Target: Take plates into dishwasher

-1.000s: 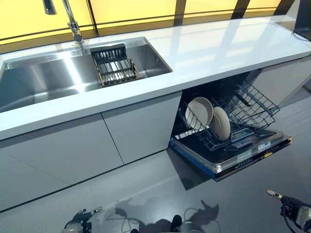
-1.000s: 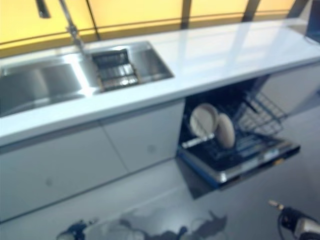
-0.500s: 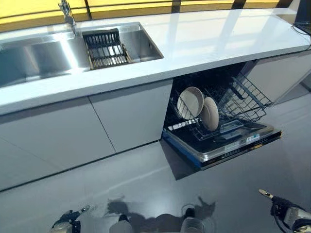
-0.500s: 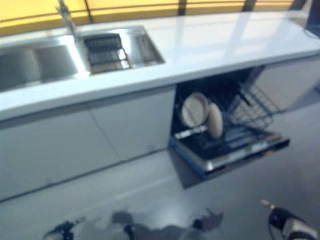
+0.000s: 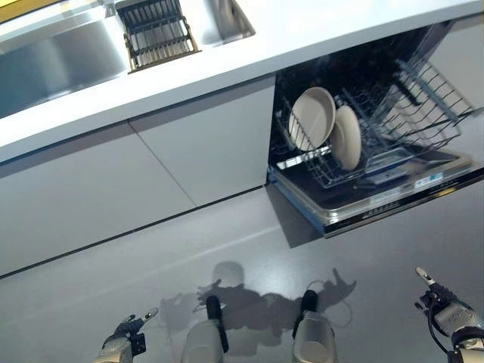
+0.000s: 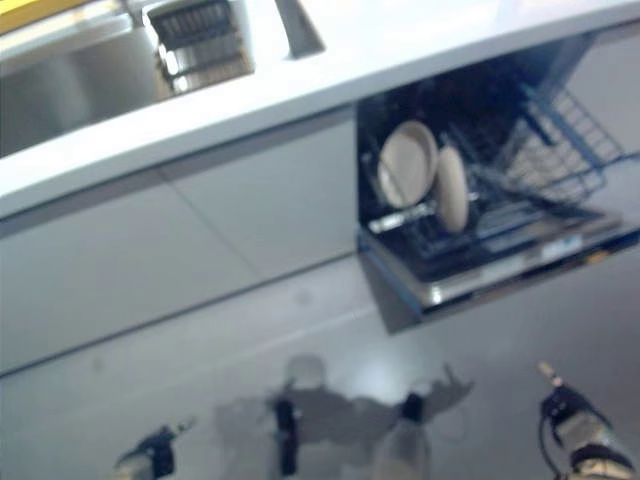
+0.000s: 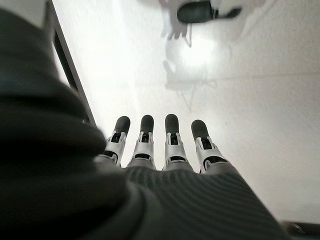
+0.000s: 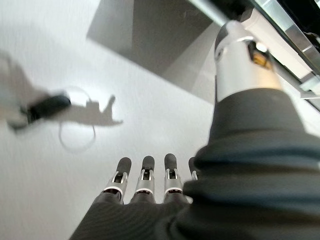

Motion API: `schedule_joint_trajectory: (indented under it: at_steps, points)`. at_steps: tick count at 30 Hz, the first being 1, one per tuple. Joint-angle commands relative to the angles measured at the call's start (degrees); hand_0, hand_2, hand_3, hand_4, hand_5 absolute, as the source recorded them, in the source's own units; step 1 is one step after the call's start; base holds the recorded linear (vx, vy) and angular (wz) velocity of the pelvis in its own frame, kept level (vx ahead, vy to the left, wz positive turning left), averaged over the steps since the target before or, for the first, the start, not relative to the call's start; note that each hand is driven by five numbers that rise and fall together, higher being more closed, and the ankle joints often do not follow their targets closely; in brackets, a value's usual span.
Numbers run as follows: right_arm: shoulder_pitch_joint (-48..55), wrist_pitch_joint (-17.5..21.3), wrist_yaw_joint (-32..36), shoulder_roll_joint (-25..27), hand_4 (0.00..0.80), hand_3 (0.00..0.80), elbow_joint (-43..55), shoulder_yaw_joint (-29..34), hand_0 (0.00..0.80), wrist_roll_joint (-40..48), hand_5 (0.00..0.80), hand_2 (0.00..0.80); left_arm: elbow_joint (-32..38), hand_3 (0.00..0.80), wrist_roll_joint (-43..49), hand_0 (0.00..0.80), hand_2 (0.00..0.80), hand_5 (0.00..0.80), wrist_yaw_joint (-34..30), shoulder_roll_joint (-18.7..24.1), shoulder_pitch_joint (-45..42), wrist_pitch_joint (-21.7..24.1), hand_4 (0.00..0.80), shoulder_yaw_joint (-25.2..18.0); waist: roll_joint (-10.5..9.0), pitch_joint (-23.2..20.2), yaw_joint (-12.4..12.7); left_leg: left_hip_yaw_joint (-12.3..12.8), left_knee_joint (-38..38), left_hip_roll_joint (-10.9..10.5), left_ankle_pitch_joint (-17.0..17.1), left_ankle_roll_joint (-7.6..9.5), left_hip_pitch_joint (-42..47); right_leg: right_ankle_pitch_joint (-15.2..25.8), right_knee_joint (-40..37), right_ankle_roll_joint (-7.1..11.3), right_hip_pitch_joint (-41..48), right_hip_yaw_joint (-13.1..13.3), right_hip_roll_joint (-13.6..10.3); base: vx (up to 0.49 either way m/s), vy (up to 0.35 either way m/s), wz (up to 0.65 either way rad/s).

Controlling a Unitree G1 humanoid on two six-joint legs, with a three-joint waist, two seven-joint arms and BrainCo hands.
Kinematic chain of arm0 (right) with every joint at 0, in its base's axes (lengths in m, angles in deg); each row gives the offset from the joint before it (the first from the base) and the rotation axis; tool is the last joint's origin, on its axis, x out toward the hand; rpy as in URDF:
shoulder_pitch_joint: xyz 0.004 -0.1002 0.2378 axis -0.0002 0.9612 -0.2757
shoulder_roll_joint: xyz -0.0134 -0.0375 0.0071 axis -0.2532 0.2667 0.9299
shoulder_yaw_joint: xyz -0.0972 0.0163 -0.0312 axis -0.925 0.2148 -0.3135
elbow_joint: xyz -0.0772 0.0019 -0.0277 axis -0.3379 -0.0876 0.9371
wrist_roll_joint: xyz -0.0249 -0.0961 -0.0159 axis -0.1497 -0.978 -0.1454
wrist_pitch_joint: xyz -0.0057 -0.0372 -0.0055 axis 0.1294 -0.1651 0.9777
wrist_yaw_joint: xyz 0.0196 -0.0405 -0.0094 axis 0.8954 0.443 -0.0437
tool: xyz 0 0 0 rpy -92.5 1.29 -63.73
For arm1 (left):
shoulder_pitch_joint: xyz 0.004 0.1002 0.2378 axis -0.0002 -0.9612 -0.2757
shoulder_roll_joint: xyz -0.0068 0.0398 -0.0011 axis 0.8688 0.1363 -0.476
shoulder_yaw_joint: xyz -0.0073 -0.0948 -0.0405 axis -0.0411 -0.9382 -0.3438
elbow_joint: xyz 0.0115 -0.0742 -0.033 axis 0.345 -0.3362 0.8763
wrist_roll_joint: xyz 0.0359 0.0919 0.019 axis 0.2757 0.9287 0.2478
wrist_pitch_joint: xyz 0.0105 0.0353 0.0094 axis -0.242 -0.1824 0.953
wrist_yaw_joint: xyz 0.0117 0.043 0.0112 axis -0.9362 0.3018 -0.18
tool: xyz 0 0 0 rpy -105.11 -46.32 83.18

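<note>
Two beige plates (image 5: pixel 311 117) (image 5: pixel 346 137) stand upright in the lower rack (image 5: pixel 423 113) of the open dishwasher (image 5: pixel 378 204), right of centre under the counter. My left hand (image 5: pixel 123 337) hangs low at the lower left, open and empty, its fingers (image 7: pixel 171 131) straight over the bare floor. My right hand (image 5: pixel 445 305) hangs low at the lower right, open and empty, its fingers (image 8: pixel 146 170) straight above the floor. Both hands are far from the plates.
The dishwasher door (image 5: pixel 393 203) lies flat and sticks out over the grey floor. A white counter (image 5: pixel 249 53) runs across the top with a steel sink (image 5: pixel 53 57) holding a dark drying rack (image 5: pixel 156 32). Grey cabinet fronts (image 5: pixel 136 174) stand to the left.
The whole picture has shifted: the camera has tilted down and moved nearer the cabinets. The plates stay in the rack. Both hands stay low and open.
</note>
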Motion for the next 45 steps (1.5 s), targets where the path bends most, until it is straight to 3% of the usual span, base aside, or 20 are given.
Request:
schedule_joint_trajectory:
  at_steps: [1,7,14,18,26,32,45]
  points:
    - [-3.69,3.04,2.09,1.79,0.0,0.0,-0.44,2.17,0.0,9.16,0.0,0.0,-0.56,0.0,-3.04,0.0,0.0,0.0,-0.16,1.44,-1.33,2.25,0.0,0.49,0.34,-0.17,2.42,-1.76,7.51,1.47,-2.91,1.55,-2.83,-1.91,8.38,-0.96,-2.76,2.46,-2.69,-0.035,0.084,0.08]
    - [-10.22,2.86,6.71,0.9,0.0,0.0,1.98,4.46,0.0,28.37,0.0,0.0,-0.92,0.0,-5.27,0.0,0.0,0.0,-0.46,-1.16,-2.85,3.55,0.0,1.77,3.31,0.76,3.68,-2.66,11.41,-0.13,-3.51,1.28,-5.85,-5.11,14.14,-1.9,-4.88,2.89,-4.64,-0.004,0.099,0.13]
    - [-20.83,4.59,8.5,1.75,0.0,0.0,3.39,2.11,0.0,29.01,0.0,0.0,-0.47,0.0,-6.56,0.0,0.0,0.0,-1.01,-3.94,-4.24,3.37,0.0,3.73,6.57,0.4,5.92,-3.29,13.81,-1.46,-3.38,0.89,-6.89,-8.08,19.2,-2.94,-5.06,2.64,-6.67,0.024,0.099,0.12]
    - [-27.04,6.84,10.78,1.69,0.0,0.0,5.78,-0.83,0.0,29.36,0.0,0.0,0.76,0.0,-5.95,0.0,0.0,0.0,-0.44,-3.99,-5.34,1.75,0.0,3.73,7.46,0.06,7.23,-3.6,14.05,-1.44,-2.86,0.55,-6.57,-8.89,19.86,-3.25,-3.84,1.65,-7.07,0.01,0.042,0.11]
    - [-37.36,7.81,15.7,1.89,0.0,0.0,8.71,-8.49,0.0,28.07,0.0,0.0,1.69,0.0,-3.73,0.0,0.0,0.0,-1.23,-2.73,-7.24,0.69,0.0,3.09,6.91,-1.13,9.52,-4.18,13.98,-0.11,-2.81,-0.49,-3.95,-10.69,19.35,-2.94,0.24,0.32,-6.02,0.05,-0.008,-0.02]
    - [-44.54,7.87,16.87,5.13,0.0,0.0,8.22,-12.54,0.0,29.12,0.0,0.0,2.64,0.0,-2.63,0.0,0.0,0.0,-2.08,-1.31,-7.34,-0.59,0.0,4.11,6.32,-1.94,10.9,-4.63,13.86,0.74,-0.59,-0.54,-3.73,-9.25,17.5,-3.47,2.78,-1.77,-5.41,0.033,-0.025,-0.04]
    - [-43.29,3.9,18.22,7.7,0.0,0.0,3.3,-12.24,0.0,24.13,0.0,0.0,2.24,0.0,0.57,0.0,0.0,0.0,-2.12,1.24,-8.08,-0.27,0.0,2.28,2.83,-2.97,12.3,-4.85,14.01,3.55,-0.25,-0.98,-2.92,-8.05,13.28,-3.0,7.87,-3.61,-3.28,0.051,-0.061,0.06]
